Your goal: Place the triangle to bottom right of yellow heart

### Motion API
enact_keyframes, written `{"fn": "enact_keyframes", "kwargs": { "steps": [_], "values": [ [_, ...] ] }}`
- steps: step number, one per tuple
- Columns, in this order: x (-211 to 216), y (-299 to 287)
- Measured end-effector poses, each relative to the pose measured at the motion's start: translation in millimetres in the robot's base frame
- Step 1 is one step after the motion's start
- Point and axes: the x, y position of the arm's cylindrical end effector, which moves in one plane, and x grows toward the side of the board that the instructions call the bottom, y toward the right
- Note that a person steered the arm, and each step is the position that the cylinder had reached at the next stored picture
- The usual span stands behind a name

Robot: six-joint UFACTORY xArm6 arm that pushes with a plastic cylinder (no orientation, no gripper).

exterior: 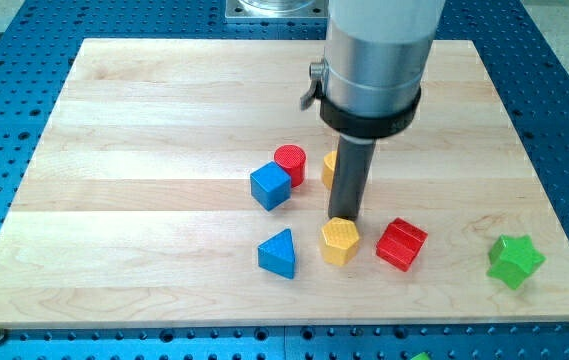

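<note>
My tip point(345, 218) touching yellow hexagon point(340, 241), blue triangle point(278, 253) lower left, yellow block point(330, 168), perhaps heart, behind rod

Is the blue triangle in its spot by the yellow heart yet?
Not yet. The blue triangle lies toward the view's bottom, untouched. My tip sits just above the yellow hexagon. A yellow block, maybe the heart, hides behind the rod. The push is left.

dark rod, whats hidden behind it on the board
A yellow block peeks out at the rod's left edge, beside the red cylinder. Most of it is covered, so its shape cannot be told. My tip sits just above the yellow hexagon block.
</note>
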Motion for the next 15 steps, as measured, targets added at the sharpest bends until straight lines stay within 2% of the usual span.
{"fn": "enact_keyframes", "kwargs": {
  "steps": [1, 3, 4, 5, 6, 8, 10, 11, 12, 13, 15],
  "values": [
    [40.3, 46.6],
    [35.7, 72.1],
    [4.3, 41.1],
    [-19.2, -43.6],
    [-5.5, -108.1],
    [43.9, -90.3],
    [73.0, -104.7],
    [72.9, -78.6],
    [72.1, -23.4],
    [62.2, -8.7],
    [47.1, -68.6]
  ]
}}
